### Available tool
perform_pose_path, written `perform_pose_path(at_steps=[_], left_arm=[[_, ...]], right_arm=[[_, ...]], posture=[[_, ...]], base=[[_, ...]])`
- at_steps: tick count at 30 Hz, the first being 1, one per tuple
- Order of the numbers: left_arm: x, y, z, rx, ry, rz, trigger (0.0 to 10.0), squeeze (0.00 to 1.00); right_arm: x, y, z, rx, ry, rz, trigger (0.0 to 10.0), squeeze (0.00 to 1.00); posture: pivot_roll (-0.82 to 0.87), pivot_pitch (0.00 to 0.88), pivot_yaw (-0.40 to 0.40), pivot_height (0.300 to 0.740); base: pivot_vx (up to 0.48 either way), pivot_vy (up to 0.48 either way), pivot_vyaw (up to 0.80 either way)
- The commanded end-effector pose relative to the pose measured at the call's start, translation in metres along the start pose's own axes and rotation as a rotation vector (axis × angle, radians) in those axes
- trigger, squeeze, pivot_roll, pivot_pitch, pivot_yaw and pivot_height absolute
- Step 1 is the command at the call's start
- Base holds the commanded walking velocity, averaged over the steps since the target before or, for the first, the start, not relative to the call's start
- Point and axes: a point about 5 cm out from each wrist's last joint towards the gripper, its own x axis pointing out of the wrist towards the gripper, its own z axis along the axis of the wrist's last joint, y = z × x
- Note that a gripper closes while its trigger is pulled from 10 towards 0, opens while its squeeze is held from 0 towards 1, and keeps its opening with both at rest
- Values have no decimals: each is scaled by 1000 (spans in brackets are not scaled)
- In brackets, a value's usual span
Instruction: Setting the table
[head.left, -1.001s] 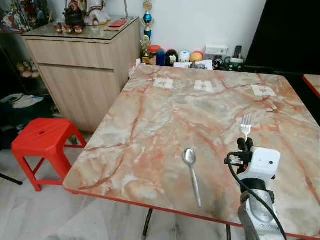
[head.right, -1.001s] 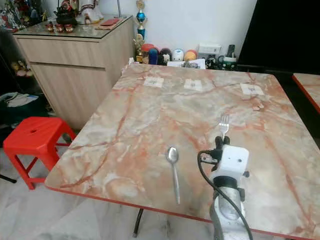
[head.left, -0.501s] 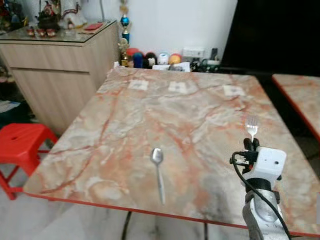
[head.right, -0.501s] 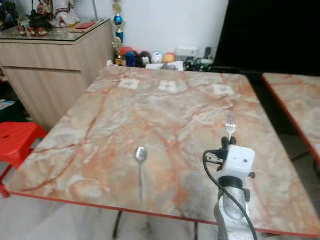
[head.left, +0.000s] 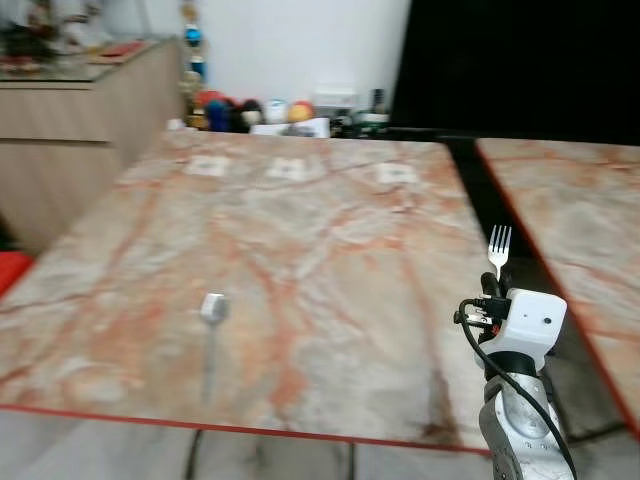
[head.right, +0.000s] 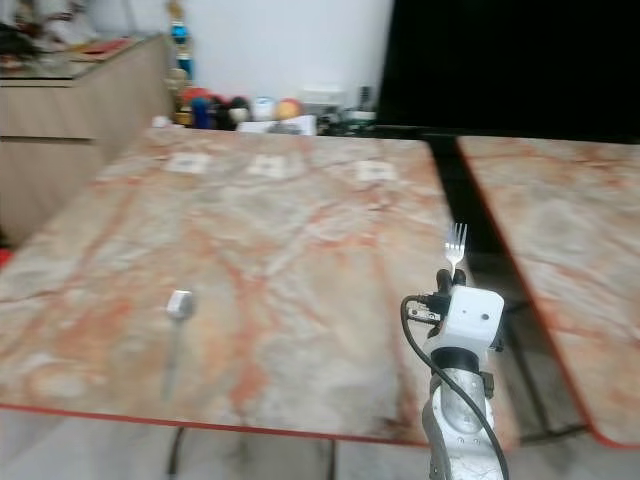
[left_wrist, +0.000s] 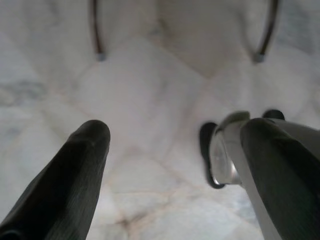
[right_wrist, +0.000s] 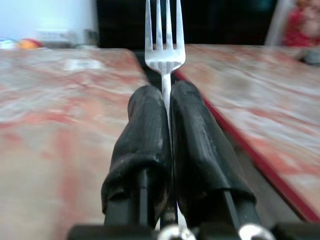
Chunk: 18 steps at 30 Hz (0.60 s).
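Fork (right_wrist: 163, 45) held level, tines forward, its handle pinched between the two black fingers (right_wrist: 142, 140) of the right tool (head.left: 490, 285), which is clenched on it above the near right corner of the marble counter (head.left: 300, 230). Spoon (head.left: 211, 335) lying flat on the counter near its front edge, well apart from the fork. Second marble counter (head.left: 570, 210) to the right across a dark gap. Left tool (left_wrist: 170, 165) released, fingers spread, hanging over the pale tiled floor (left_wrist: 150, 90)
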Motion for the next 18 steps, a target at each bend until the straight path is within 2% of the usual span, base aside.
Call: perform_pose_path(at_steps=[1, 18], left_arm=[[-1, -2, -3, 0, 11, -8, 10000, 0], [-1, -5, -6, -1, 25, -13, 10000, 0]], right_arm=[[2, 1, 7, -4, -29, 8, 10000, 0], [2, 2, 10, 3, -49, 5, 10000, 0]], posture=[[-2, 56, -16, 740], [-8, 68, -14, 740]], base=[[0, -480, 0], [0, -480, 0]])
